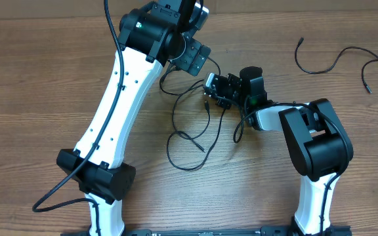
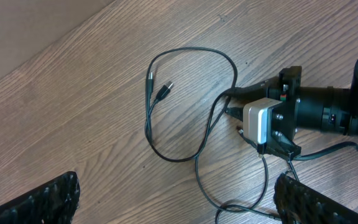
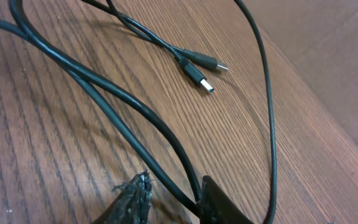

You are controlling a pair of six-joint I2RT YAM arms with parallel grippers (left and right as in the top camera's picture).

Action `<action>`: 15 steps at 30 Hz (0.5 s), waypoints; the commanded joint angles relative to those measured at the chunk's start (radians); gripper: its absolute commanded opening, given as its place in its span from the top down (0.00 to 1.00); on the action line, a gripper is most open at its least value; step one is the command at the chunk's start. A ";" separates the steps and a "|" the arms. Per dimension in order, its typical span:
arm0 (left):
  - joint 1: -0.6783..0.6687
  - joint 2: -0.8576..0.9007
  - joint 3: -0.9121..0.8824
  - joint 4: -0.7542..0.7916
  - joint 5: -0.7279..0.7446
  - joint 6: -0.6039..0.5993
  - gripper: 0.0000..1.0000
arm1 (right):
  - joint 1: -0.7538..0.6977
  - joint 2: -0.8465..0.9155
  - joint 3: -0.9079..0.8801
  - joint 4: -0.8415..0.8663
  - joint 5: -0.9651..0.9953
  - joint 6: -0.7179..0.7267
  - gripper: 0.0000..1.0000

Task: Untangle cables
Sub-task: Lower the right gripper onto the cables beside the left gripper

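A loose tangle of thin black cables (image 1: pixel 173 118) lies mid-table, with two plug ends (image 2: pixel 162 92) side by side on the wood. My right gripper (image 1: pixel 208 92) lies low at the tangle's right side. Its jaws are narrow, with two strands (image 3: pixel 110 90) running between the fingers of the right gripper (image 3: pixel 176 186). The strands touch the right finger, and a small gap remains at the left one. The plugs (image 3: pixel 201 71) lie just ahead. My left gripper (image 1: pixel 194 60) hovers above the tangle, wide open and empty (image 2: pixel 173 199), looking down on the right gripper (image 2: pixel 229 104).
Two separate black cables (image 1: pixel 336 58) lie spread out at the far right of the wooden table. The left arm's white link (image 1: pixel 120 105) slants across the left half, with its own thick black cable looping at the front left.
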 commanded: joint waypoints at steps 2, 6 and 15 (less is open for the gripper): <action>0.003 0.006 0.014 0.001 0.009 0.005 0.01 | 0.004 0.016 -0.001 -0.007 -0.010 0.004 0.82; 0.004 0.006 0.014 0.002 0.009 0.005 0.00 | 0.004 0.016 -0.001 -0.009 -0.010 0.004 0.87; 0.003 0.006 0.014 0.001 0.009 0.005 0.00 | 0.004 0.016 -0.001 -0.022 -0.009 0.009 0.96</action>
